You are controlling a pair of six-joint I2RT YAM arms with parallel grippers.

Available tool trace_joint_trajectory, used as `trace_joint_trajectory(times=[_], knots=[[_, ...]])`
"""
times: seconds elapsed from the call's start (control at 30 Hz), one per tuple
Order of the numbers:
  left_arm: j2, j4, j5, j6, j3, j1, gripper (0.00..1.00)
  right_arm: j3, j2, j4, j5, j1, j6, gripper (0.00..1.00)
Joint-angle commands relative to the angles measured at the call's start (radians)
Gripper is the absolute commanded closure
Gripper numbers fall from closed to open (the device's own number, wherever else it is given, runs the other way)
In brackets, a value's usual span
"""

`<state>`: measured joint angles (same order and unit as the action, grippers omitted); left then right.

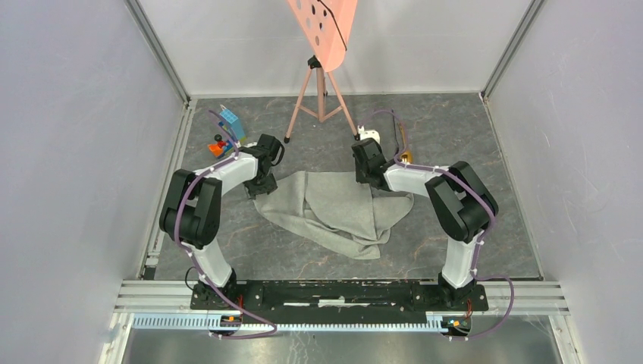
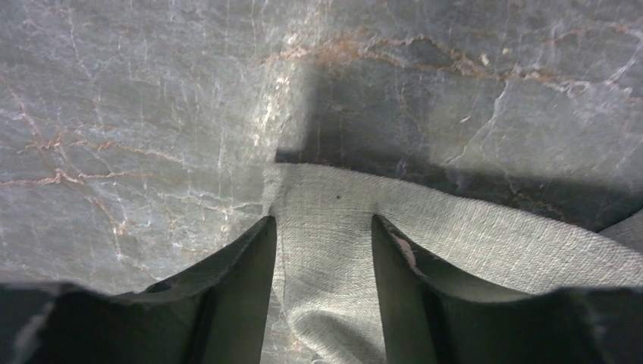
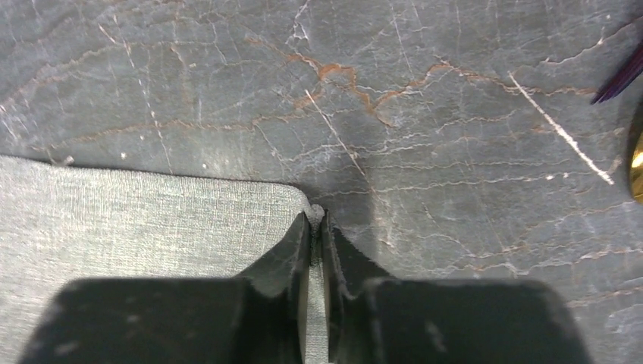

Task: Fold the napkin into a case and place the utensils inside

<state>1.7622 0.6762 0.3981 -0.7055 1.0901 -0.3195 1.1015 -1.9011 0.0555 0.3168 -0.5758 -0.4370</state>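
Observation:
The light-grey napkin (image 1: 334, 208) lies rumpled and partly folded over itself in the middle of the marble table. My left gripper (image 1: 261, 186) is at its far left corner. In the left wrist view that gripper (image 2: 322, 220) stands open, fingers astride the cloth corner (image 2: 470, 227). My right gripper (image 1: 369, 182) is at the far right corner. In the right wrist view it (image 3: 317, 216) is shut, pinching the napkin's corner (image 3: 152, 220). The gold spoon (image 1: 407, 157) lies just beyond the right gripper, with a thin dark utensil (image 1: 399, 135) beside it. The spoon's gold edge (image 3: 637, 163) also shows in the right wrist view.
A pink perforated board (image 1: 322, 30) on a tripod stands at the back centre. Blue and red toy blocks (image 1: 227, 125) sit at the back left. A small white object (image 1: 369, 135) lies near the utensils. Grey walls enclose the table on three sides.

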Motion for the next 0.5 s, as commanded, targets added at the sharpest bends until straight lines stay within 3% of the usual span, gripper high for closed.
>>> trace_joint_trajectory(times=[0.0,0.03,0.07,0.13,0.17,0.33,0.47], knots=[[0.066,-0.084,-0.057,0.048,-0.013,0.053,0.51,-0.061,0.051,-0.03,-0.007,0.012,0.065,0.93],[0.073,-0.103,-0.094,0.068,-0.015,0.066,0.58,-0.062,0.069,-0.035,-0.005,0.011,0.082,1.0],[0.075,-0.131,-0.119,0.097,-0.02,0.078,0.66,-0.059,0.089,-0.033,-0.007,0.011,0.107,1.0],[0.054,-0.138,-0.098,0.132,-0.021,0.088,0.94,-0.062,0.153,-0.024,-0.016,0.012,0.15,1.0],[0.027,-0.134,-0.077,0.143,-0.023,0.092,0.98,-0.069,0.198,-0.022,-0.039,0.011,0.184,1.0],[-0.282,-0.096,0.004,0.15,-0.05,0.094,0.98,-0.198,0.535,-0.046,-0.124,0.01,0.272,1.0],[-0.629,-0.079,-0.005,0.177,-0.073,0.094,0.98,-0.304,0.824,-0.08,-0.231,0.007,0.319,1.0]])
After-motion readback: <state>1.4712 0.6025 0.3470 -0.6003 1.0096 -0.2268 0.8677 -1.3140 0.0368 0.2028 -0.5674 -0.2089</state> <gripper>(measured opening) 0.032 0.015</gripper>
